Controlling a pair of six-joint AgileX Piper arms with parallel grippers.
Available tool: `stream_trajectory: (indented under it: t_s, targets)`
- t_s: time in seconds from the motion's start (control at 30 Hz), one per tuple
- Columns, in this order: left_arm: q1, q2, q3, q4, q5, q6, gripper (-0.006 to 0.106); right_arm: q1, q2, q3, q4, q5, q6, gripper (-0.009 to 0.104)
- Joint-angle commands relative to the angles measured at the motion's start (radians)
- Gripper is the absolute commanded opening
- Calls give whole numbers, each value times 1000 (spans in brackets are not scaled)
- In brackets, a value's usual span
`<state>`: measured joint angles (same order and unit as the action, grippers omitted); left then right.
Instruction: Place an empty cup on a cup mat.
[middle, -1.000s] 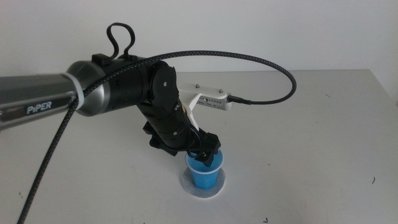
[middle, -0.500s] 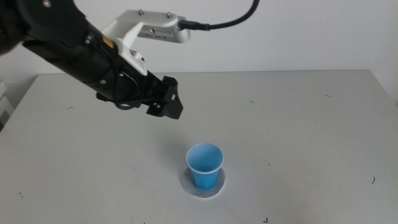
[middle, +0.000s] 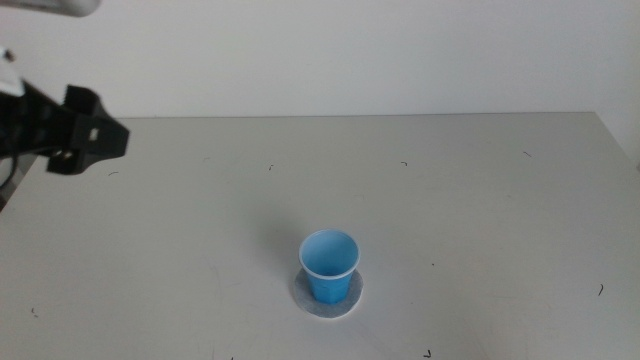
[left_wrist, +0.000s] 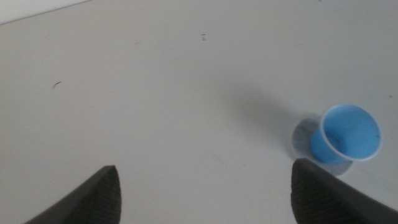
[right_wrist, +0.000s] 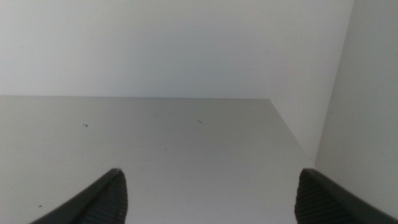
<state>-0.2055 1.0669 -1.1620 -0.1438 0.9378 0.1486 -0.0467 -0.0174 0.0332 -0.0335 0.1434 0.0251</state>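
Observation:
The blue cup (middle: 329, 265) stands upright and empty on the round grey cup mat (middle: 327, 297), near the table's front middle. In the left wrist view the cup (left_wrist: 345, 133) and the mat (left_wrist: 303, 132) under it show well ahead of the jaws. My left gripper (middle: 88, 135) is open and empty, high at the far left edge of the middle view, far from the cup. My right gripper (right_wrist: 205, 199) is open and empty, out of the middle view, over bare table.
The grey table (middle: 480, 200) carries only small dark specks. A white wall runs behind its far edge. The table's right edge shows in the right wrist view (right_wrist: 292, 134).
My left gripper let go of the cup on the mat, opened, and drew back up and to the left, out to the picture's edge. The cup has stayed put.

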Motion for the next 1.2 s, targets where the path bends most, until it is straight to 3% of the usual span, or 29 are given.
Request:
stream_trajectory:
  t_s: [0.0, 0.3, 0.53, 0.8, 1.17]
  targets:
    - [78, -113, 72, -24, -119, -9, 105, 2, -19, -12, -9, -78, -8, 94]
    - [298, -525, 533, -24, -535, 7, 105, 2, -19, -12, -9, -78, -8, 94]
    - [345, -772, 845, -25, -739, 7, 105, 2, -19, -12, -9, -78, -8, 94]
    - [345, -949, 1088, -34, -772, 7, 105, 2, -19, -12, -9, -78, -8, 94]
    - [345, -1083, 1181, -34, -768, 7, 105, 2, -19, -12, -9, -78, -8, 94]
